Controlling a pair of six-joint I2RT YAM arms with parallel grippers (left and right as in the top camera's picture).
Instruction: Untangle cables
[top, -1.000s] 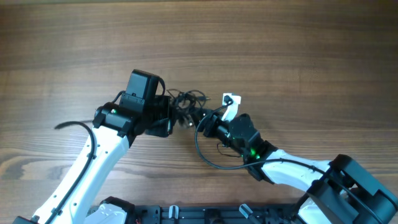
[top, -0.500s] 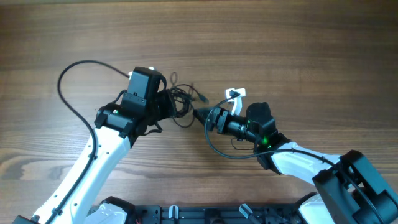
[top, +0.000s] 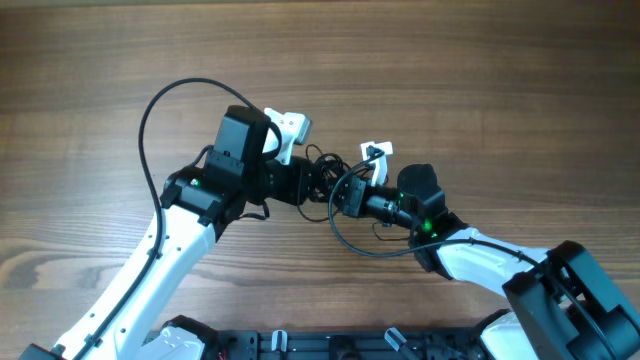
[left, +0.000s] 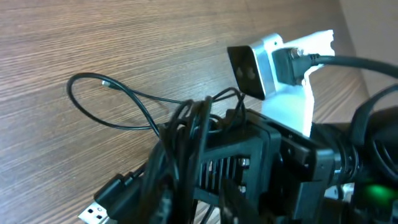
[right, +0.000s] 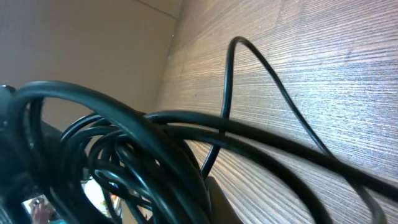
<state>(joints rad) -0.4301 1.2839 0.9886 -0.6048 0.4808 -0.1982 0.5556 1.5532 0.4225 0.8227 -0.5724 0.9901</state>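
— Wood-grain bench (top: 480, 80) from above, brown, filling the whole background. Whereabouts of the cables (top: 320, 170)?

— Mid-bench, bunched in one thin black tangle squeezed between the two arms. Touches the left pincer (top: 306, 185) on one side and the right pincer (top: 336, 193) on the other.

— Spread or pressed together, those pincers?

— Cannot tell for either. Buried in cord from above, fingertips hidden in both wrist views.

— Anything clearer up close?

— From the left wrist, yes: cables (left: 186, 134) draped in a thick bundle over a black housing, one loose loop (left: 106, 99) reaching out over the wood beside the bunch, and a flat metal plug (left: 94, 213) poking out at the lower edge. From the right wrist, only blurred black strands (right: 124, 143) pressed near the lens, plus one thin arch over the bench.
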